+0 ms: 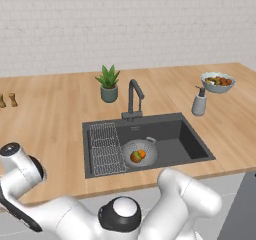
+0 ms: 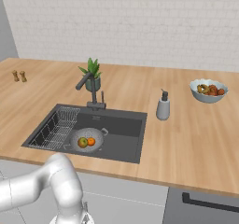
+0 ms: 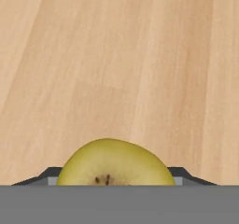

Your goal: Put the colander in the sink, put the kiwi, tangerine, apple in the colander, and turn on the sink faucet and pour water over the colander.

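- The wooden counter (image 1: 55,114) carries the dark sink (image 1: 192,141), with the faucet (image 1: 134,96) behind it.
- The grey colander (image 1: 131,148) sits in the sink beside the wire rack (image 1: 105,149), holding the apple (image 1: 135,157) and tangerine (image 1: 142,153).
- The kiwi (image 3: 114,164) is held above the counter, between the fingers of my gripper (image 3: 114,181).
- My gripper is pinching the kiwi.

A kitchen: wooden counter (image 1: 55,114) with sink (image 1: 190,139), faucet (image 1: 133,98), soap bottle (image 1: 199,103)
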You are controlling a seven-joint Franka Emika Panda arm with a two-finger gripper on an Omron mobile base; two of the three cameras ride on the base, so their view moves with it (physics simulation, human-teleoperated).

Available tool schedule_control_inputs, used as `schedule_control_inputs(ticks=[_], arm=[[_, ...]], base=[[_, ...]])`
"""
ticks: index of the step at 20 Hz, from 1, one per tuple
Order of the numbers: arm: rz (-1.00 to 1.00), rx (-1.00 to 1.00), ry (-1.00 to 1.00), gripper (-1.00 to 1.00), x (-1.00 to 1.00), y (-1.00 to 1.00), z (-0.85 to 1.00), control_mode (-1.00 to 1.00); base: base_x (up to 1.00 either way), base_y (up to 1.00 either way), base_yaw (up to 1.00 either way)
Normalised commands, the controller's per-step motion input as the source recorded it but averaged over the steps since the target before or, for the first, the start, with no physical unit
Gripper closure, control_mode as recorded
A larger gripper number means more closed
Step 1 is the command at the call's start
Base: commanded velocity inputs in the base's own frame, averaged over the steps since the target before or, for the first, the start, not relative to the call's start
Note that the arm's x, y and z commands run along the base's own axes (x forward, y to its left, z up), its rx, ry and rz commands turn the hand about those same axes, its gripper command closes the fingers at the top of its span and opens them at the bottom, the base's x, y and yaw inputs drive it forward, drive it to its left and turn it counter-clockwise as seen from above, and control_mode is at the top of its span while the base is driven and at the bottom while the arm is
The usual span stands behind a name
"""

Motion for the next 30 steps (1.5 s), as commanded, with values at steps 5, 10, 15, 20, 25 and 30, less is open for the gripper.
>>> schedule_control_inputs(ticks=[5,10,15,20,25,30], arm=[[0.00,0.03,-0.30,1.00,-0.16,-0.81,0.11,-1.00],[-0.02,0.11,-0.14,1.00,0.31,-0.96,0.44,-1.00],[-0.02,0.12,0.01,1.00,0.61,-1.00,0.41,-1.00],[-0.06,0.00,0.13,1.00,0.69,-1.00,0.03,-1.00],[-0.11,0.00,0.11,1.00,0.41,-1.00,0.02,-1.00],[-0.08,0.00,0.03,1.00,-0.04,-1.00,0.20,-1.00]], base=[[0.00,0.00,0.00],[0.00,0.00,0.00],[0.00,0.00,0.00],[0.00,0.00,0.00],[0.00,0.00,0.00],[0.00,0.00,0.00]])
